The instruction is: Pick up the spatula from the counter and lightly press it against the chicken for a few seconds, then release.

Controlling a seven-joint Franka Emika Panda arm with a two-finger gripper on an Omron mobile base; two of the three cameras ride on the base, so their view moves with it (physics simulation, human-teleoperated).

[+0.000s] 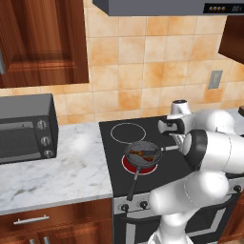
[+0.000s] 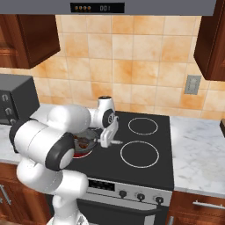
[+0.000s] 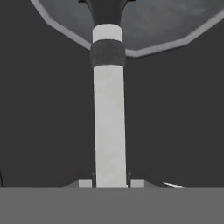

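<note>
With the gripper (image 3: 110, 181) jaws pinched on the spatula (image 3: 109, 127), blade toward twelve o'clock over the pan (image 1: 127, 155), we judge the pressing step at hand, calling next for a light easing onto the chicken (image 1: 141, 153)

Even, bright light with faint shadows, a sheen on the counter (image 1: 82, 142); close up the spatula (image 3: 109, 131) looks perhaps blurred.
</note>
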